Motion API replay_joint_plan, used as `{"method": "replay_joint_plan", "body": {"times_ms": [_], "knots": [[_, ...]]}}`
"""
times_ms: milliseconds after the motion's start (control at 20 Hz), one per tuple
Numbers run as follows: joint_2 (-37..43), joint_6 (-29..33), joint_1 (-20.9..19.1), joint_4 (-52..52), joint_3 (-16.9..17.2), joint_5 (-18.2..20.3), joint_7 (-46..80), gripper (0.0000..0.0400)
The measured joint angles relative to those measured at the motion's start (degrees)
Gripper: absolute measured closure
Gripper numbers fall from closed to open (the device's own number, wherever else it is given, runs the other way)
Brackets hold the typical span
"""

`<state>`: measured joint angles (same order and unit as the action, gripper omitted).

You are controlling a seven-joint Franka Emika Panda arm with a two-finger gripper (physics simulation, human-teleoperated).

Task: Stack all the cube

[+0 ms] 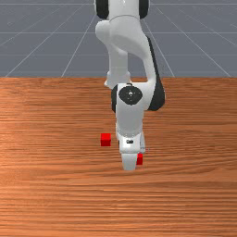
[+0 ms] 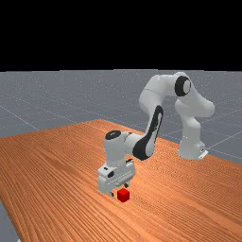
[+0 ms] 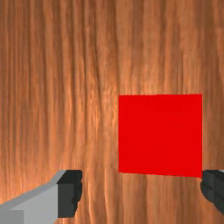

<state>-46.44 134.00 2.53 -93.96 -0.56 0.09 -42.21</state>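
Front view: one red cube [image 1: 105, 139] lies at nine o'clock from the wide-open, empty pincer [image 3: 141, 192], the other cube [image 1: 139, 159] near it toward five o'clock, probably light and stiff, best pinched across opposite flat sides.

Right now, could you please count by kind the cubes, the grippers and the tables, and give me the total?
Cubes: 2, one red cube at the front view's left, another red cube partly hidden there by the arm
Grippers: 1, the open gripper
Tables: 1, the wooden table
Total: 4
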Motion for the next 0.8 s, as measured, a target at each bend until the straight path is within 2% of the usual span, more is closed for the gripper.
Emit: {"method": "replay_joint_plan", "body": {"times_ms": [200,650,800], "knots": [[-1.13,3.08,0.37,-0.75,0.37,0.39,1.86,0.0001],[-1.43,2.65,2.52,-0.07,0.19,-0.23,3.44,0.0000],[-1.40,2.81,1.95,-0.22,-0.13,-0.17,2.18,0.0000]]}}
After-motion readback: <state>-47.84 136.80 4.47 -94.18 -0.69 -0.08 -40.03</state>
